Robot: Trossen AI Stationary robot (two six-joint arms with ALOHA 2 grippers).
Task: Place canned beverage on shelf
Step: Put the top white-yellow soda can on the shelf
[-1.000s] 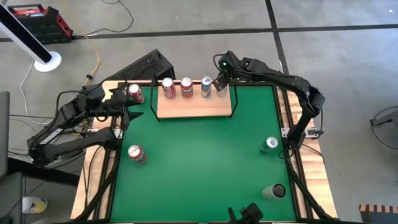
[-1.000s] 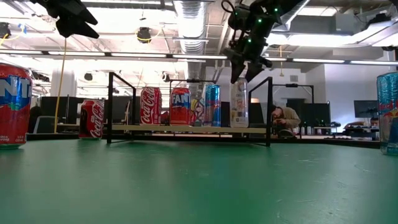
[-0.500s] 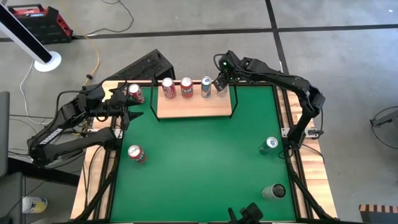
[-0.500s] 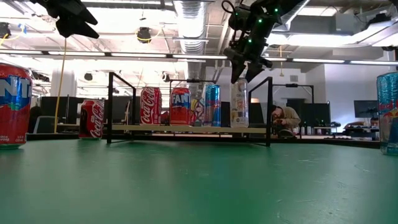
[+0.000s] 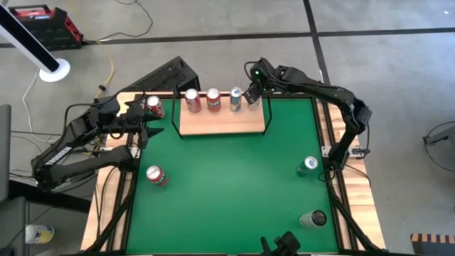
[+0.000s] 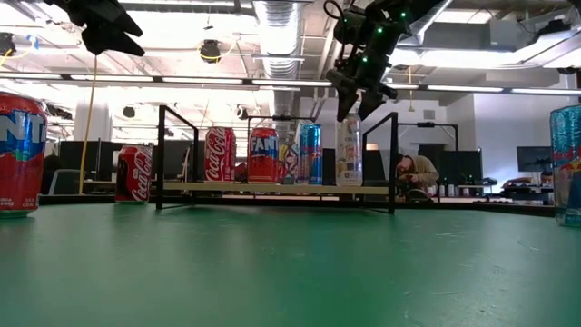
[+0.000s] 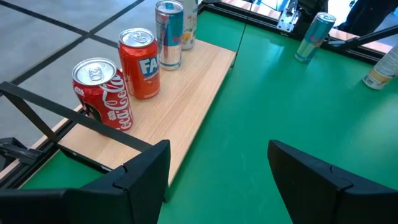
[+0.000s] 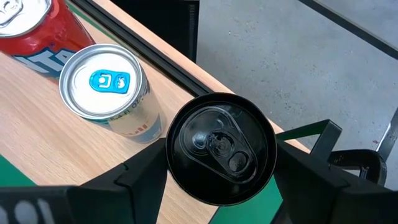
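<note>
High view: right gripper (image 5: 252, 94) at the shelf's (image 5: 222, 124) right end, over a fourth can (image 5: 253, 99) set beside three in a back row, leaving the front board free. Left gripper (image 5: 147, 121) waits at the counter's (image 5: 227, 185) left side.

Low view: can stands upright on the board, fingers reaching down around its top.

Left wrist view: fingers spread, empty.

Right wrist view: black-topped can sits between the fingers; contact unclear, so grip or release I cannot tell.

4 cans in row on shelf (image 5: 222, 122) rear edge; right end effector (image 5: 252, 93) over rightmost can (image 8: 220, 147).
</note>
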